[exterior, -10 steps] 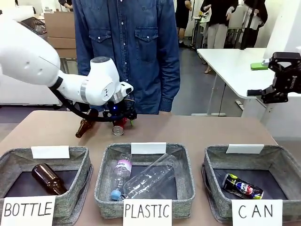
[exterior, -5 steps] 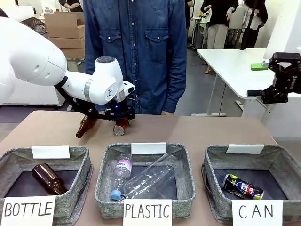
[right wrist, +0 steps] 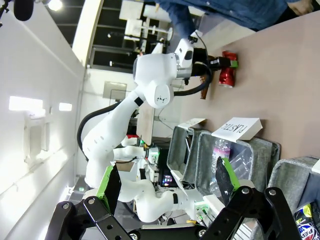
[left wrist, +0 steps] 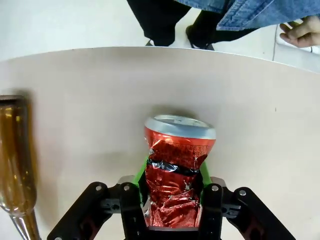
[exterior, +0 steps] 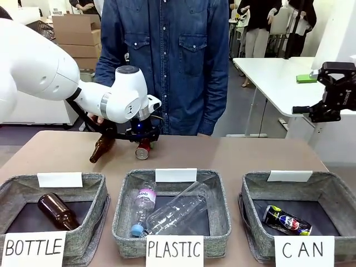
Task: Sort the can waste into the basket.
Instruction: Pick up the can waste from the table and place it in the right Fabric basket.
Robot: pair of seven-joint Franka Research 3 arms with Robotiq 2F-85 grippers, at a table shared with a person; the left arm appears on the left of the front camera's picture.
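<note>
Grey woven basket point(exterior: 251, 186) signed CAN, beside PLASTIC basket point(exterior: 123, 214) and BOTTLE basket point(exterior: 95, 203). Left gripper point(left wrist: 173, 172), reaching low, pinches a crushed red metal can point(left wrist: 180, 145); right gripper point(right wrist: 165, 187), raised, is spread.

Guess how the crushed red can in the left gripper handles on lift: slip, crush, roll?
Probably light: the red can is small and crushed. Its crumpled waist sits between the green pads of the left gripper, so slip looks unlikely, though the thin wall may dent further. If dropped, its round rim could let it roll.
</note>
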